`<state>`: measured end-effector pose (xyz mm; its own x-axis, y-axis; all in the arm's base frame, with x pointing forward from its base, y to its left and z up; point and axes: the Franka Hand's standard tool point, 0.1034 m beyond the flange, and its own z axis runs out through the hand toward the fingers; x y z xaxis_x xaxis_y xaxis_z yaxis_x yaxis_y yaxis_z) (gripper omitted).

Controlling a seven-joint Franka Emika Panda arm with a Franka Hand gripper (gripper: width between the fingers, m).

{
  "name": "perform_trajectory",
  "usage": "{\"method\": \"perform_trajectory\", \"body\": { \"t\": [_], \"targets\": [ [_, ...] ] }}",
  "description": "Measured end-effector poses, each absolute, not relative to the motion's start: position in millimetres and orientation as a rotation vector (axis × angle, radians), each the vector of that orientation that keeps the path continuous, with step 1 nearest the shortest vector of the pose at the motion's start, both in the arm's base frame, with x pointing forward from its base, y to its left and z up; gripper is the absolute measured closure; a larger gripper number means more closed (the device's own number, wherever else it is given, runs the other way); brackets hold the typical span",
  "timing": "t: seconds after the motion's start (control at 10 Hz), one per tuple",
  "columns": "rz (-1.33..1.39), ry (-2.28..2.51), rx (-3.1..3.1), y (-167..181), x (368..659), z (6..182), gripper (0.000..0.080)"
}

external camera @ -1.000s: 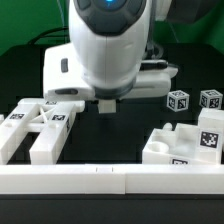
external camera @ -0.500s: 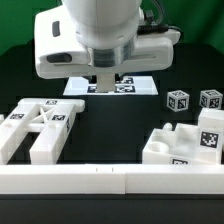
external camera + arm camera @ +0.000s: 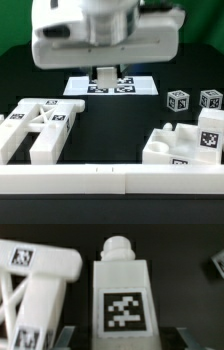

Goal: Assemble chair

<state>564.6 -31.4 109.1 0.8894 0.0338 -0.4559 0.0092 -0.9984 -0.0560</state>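
Up went the arm over the last second: gripper [image 3: 105,75] now hangs above the marker board [image 3: 115,88], fingers narrow, clamped on a bar leg [image 3: 122,297]. I read it as leg picked, seat block [image 3: 185,145] next. Back frame [image 3: 35,125] lies at the exterior view's left. Fingertips are cut off in the wrist view, and the leg is hard to make out in the exterior view.
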Motion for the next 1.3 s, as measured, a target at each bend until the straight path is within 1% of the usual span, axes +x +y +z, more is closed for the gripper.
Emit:
{"method": "perform_trajectory", "body": {
  "t": [0.1,0.2,0.3,0.4,0.5,0.6,0.7,0.8,0.9,1.0,1.3],
  "targets": [
    [0.626,-0.044,-3.031,-29.2,573.4,112.7,0.0509],
    [0.468,-0.039,-3.071,-33.5,574.3,107.5,0.0509],
    [0.367,-0.032,-3.091,-35.8,571.6,107.3,0.0509],
    [0.276,-0.030,-3.108,-37.6,575.5,107.4,0.0509],
    [0.084,-0.035,-3.138,-41.3,583.8,107.4,0.0509],
    [0.000,-0.031,-3.147,-42.4,580.0,107.2,0.0509],
    [-0.043,-0.025,-3.148,-39.7,584.4,111.1,0.0509],
    [-0.183,-0.034,-3.154,-38.4,600.1,118.0,0.0509],
    [-0.281,-0.034,-3.157,-39.3,606.0,120.3,0.0509],
    [-0.282,-0.033,-3.158,-40.0,602.7,116.9,0.0509],
    [-0.279,-0.031,-3.158,-39.7,603.0,115.8,0.0509]
  ]
}}
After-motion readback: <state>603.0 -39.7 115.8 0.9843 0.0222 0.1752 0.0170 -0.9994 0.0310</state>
